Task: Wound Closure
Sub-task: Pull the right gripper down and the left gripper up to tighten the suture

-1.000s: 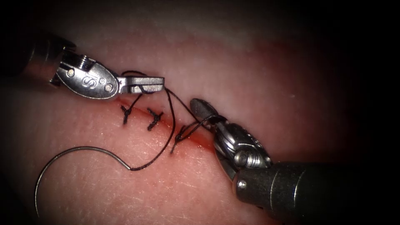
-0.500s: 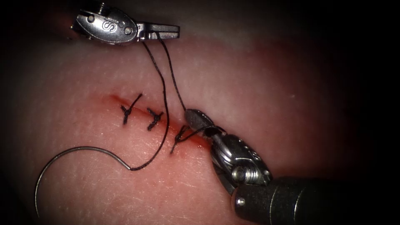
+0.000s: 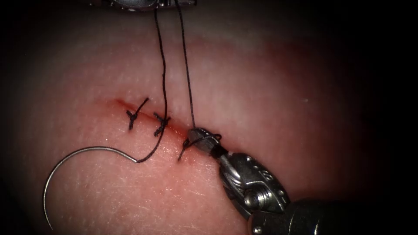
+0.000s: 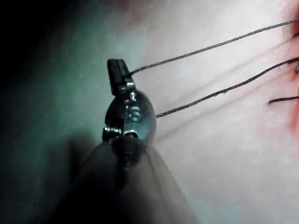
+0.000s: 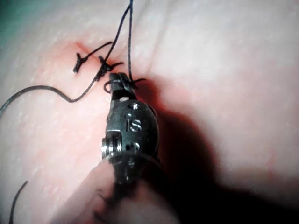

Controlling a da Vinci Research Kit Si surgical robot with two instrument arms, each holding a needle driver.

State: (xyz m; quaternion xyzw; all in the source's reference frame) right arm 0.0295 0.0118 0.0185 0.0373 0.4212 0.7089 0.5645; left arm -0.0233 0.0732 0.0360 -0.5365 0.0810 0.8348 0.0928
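R tool point(image 3: 201, 137) nearest the scope, fingers closed right at the cut point(image 3: 174, 128), loops wrapped round its tip. Needle point(image 3: 69, 161) lay free on the tissue point(image 3: 283, 87) left of the cut, not in it, no tool on it. Two tied stitches point(image 3: 148, 119) further left along the cut. L tool point(image 4: 122, 77) farthest back, fingers clamped on thread, one strand taut, the one to the needle slack. Risks, IMO: too much tension could snap thread or tear the cut edge; free needle could get dragged.
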